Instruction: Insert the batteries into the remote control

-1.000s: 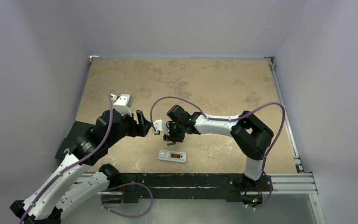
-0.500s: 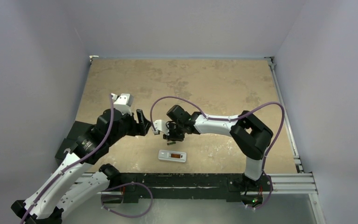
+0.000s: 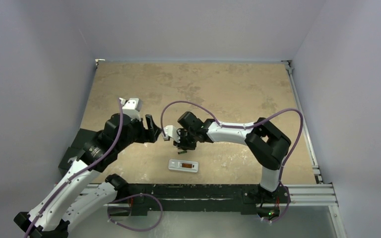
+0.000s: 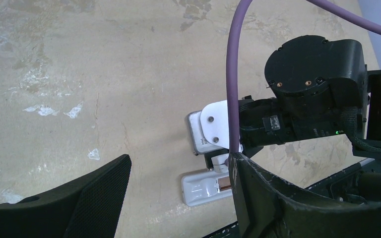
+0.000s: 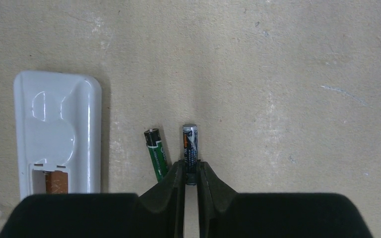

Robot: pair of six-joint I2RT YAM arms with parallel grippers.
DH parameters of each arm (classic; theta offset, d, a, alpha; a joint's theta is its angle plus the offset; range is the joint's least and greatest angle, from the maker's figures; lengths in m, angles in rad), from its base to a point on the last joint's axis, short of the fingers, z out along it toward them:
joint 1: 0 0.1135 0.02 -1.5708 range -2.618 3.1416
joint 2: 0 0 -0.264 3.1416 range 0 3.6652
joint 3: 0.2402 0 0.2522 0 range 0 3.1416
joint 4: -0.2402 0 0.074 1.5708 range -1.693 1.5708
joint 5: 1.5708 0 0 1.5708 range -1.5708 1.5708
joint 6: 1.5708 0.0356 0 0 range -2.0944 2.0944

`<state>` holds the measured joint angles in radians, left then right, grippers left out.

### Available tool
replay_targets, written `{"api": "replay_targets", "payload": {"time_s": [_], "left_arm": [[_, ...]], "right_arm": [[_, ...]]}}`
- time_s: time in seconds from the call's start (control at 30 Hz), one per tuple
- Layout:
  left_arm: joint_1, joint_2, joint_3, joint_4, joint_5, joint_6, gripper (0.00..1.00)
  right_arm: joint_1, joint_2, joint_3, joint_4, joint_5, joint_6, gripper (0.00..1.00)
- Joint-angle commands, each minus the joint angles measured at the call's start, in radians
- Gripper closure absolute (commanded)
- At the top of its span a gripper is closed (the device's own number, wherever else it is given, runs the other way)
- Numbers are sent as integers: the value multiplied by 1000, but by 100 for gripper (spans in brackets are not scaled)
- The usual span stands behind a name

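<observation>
My right hand is clamped on the right end of a battery lying left-to-right on the worktop, parallel to the remote, which lies nearer, with the other battery between.

nothing legible; battery print blurred

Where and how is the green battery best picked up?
Probably from above, across the round sides of the green battery, toward its free end: it lies flat, slightly tilted, and its other end sits close beside the right gripper, closed on the dark battery.
</observation>
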<state>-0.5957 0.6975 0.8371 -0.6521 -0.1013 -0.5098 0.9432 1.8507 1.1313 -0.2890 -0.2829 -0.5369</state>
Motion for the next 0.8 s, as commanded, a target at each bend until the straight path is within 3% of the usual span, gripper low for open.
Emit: {"api": "replay_targets", "payload": {"time_s": [0.0, 0.37, 0.77], "left_arm": [[9, 1, -3, 37, 15, 24, 29], [12, 16, -4, 37, 18, 22, 29], [12, 29, -4, 36, 20, 22, 29]], "right_arm": [[6, -45, -46, 12, -20, 82, 100], [5, -171, -108, 64, 51, 195, 100], [7, -322, -164, -19, 74, 259, 100]]}}
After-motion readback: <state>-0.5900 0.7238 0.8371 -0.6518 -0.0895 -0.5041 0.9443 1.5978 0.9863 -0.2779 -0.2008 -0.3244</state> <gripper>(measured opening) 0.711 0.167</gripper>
